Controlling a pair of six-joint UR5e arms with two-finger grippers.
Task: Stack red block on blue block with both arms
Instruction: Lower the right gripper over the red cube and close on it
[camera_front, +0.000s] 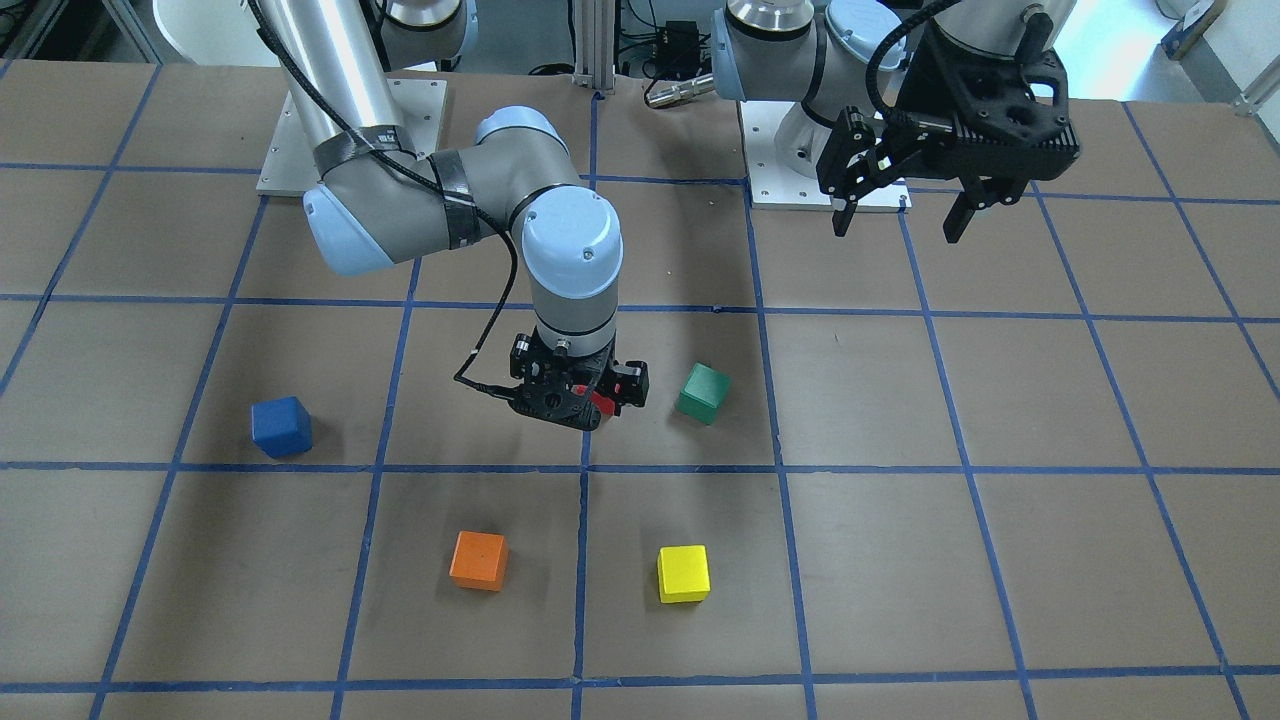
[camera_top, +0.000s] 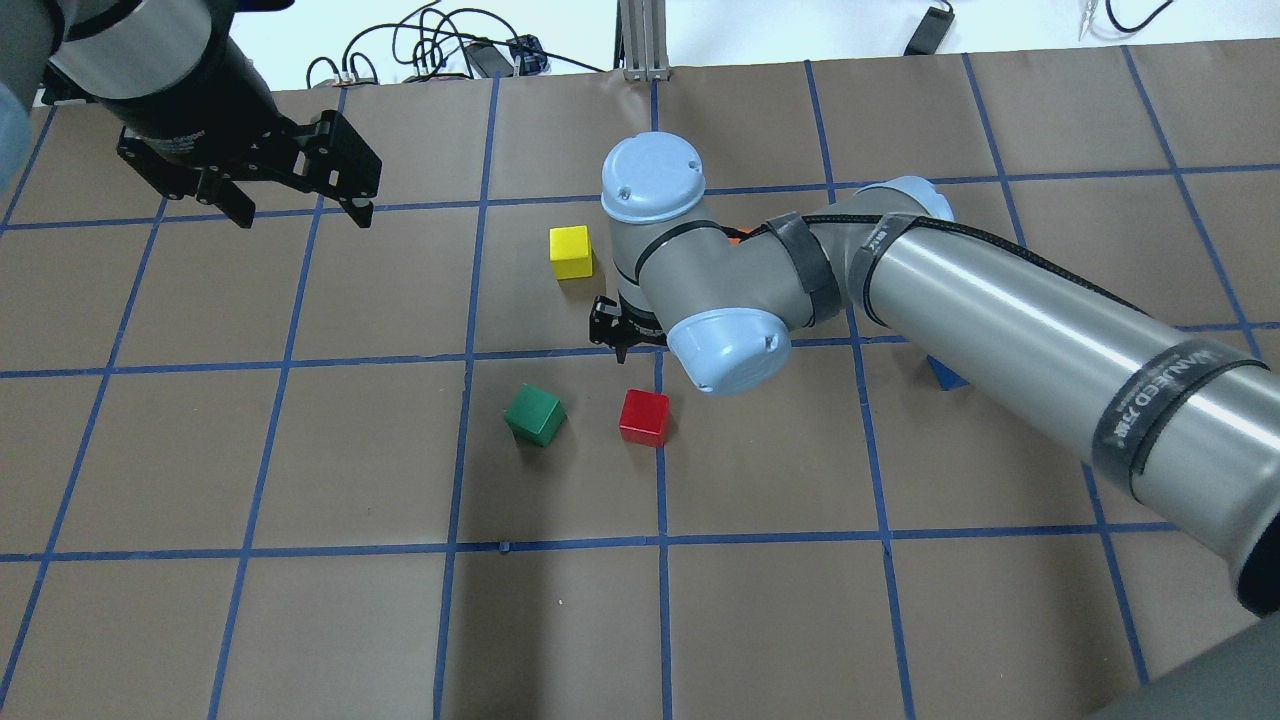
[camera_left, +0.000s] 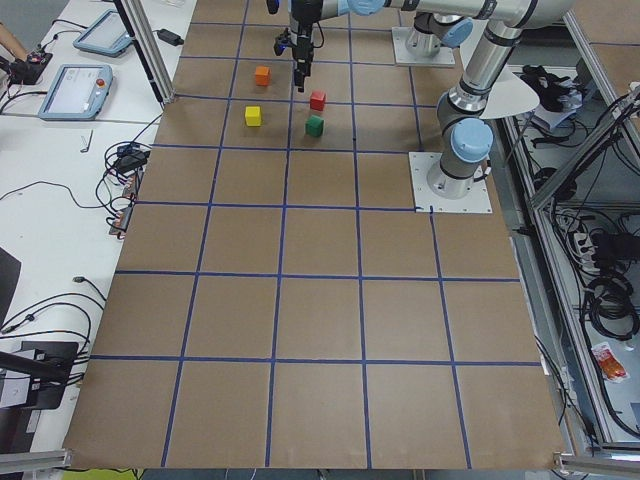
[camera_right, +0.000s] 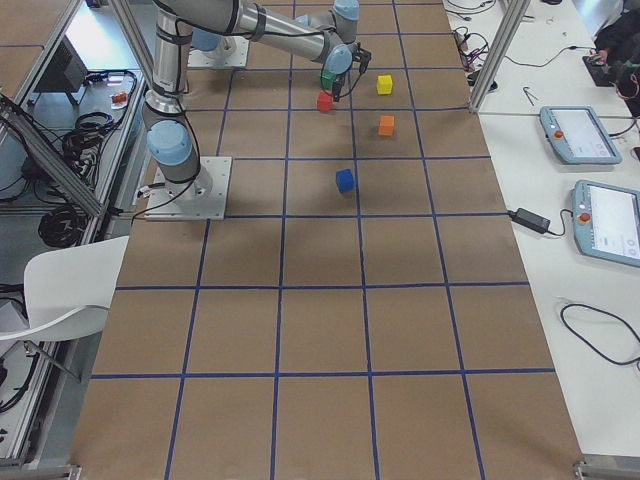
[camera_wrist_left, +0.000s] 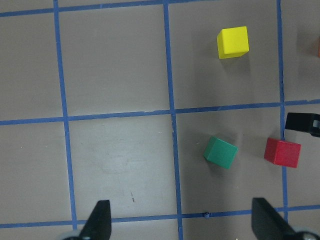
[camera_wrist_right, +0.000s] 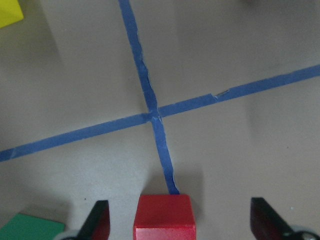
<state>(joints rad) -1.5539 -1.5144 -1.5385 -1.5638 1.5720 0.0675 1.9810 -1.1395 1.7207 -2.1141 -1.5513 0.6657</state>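
Note:
The red block (camera_top: 643, 416) sits on the table beside a blue tape crossing. My right gripper (camera_top: 615, 338) hangs open a little above it without touching. In the right wrist view the red block (camera_wrist_right: 163, 218) lies at the bottom centre between the two spread fingers (camera_wrist_right: 98, 220). In the front-facing view only a red sliver (camera_front: 603, 402) shows under the right gripper (camera_front: 580, 398). The blue block (camera_front: 281, 426) stands alone, well off to the robot's right; overhead, only its corner (camera_top: 945, 375) shows past the right arm. My left gripper (camera_top: 295, 212) is open and empty, held high, far from both blocks.
A green block (camera_top: 534, 414) sits close beside the red one on the robot's left. A yellow block (camera_top: 571, 251) and an orange block (camera_front: 479, 560) lie farther out from the robot. The brown table (camera_top: 300, 620) has a blue tape grid.

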